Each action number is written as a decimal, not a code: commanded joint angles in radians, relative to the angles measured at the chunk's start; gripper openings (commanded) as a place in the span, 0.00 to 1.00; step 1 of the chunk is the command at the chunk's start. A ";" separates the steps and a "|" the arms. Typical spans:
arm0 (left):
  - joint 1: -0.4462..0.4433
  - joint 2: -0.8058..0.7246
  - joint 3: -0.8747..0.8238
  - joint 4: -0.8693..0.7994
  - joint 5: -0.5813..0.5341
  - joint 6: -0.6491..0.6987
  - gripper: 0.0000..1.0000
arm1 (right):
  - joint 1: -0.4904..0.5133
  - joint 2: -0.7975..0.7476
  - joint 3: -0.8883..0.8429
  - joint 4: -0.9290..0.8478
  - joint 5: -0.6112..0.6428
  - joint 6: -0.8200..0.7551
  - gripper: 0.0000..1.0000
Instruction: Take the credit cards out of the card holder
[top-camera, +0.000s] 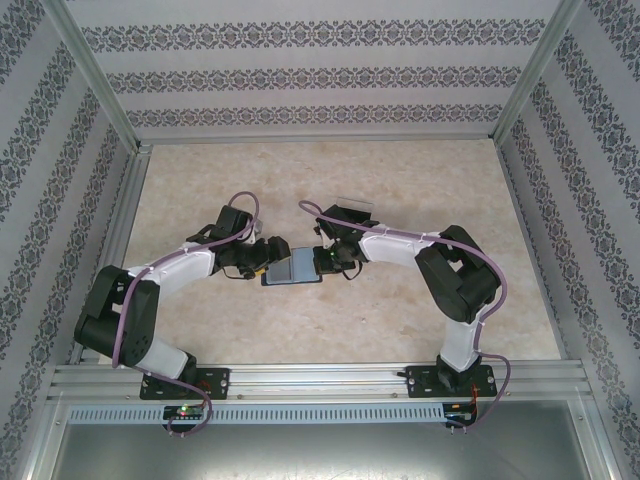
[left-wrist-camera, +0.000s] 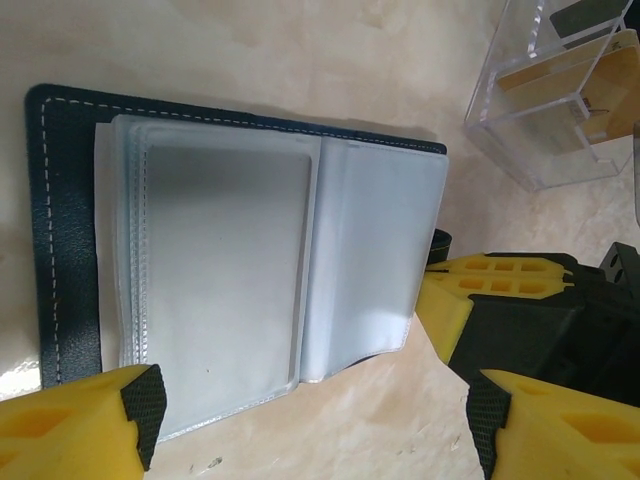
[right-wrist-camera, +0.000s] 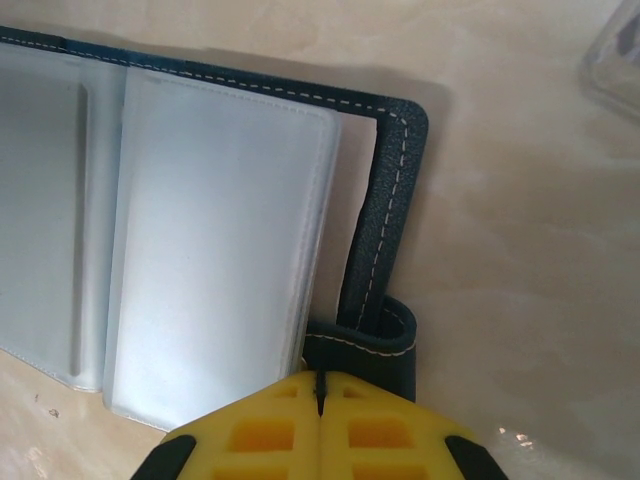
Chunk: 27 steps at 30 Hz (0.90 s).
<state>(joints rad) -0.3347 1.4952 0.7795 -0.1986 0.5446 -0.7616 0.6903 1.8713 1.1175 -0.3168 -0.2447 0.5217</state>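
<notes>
At centre the holder lay unfolded, right gripper pressed together beside its three-o'clock tab, left gripper spread, probably next pinching a card.

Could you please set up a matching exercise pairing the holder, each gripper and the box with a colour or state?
Things:
1. holder
2. left gripper
3. right gripper
4. box

Colour or state:
a. jaws shut
b. transparent
c. jaws wide apart
d. navy, lying open on the table

Pairs: 1-d, 2-c, 3-a, 4-b
</notes>
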 joint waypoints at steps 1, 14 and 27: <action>-0.012 0.018 0.021 -0.018 -0.013 0.028 0.80 | 0.014 0.015 0.013 -0.030 -0.011 0.009 0.07; -0.014 0.076 0.000 0.008 0.035 0.030 0.79 | 0.019 0.015 0.011 -0.026 -0.012 0.014 0.07; -0.021 0.037 -0.011 0.017 -0.004 0.001 0.75 | 0.022 0.014 0.007 -0.028 -0.012 0.014 0.07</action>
<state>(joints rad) -0.3477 1.5589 0.7784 -0.1589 0.5922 -0.7597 0.6987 1.8713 1.1175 -0.3172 -0.2508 0.5255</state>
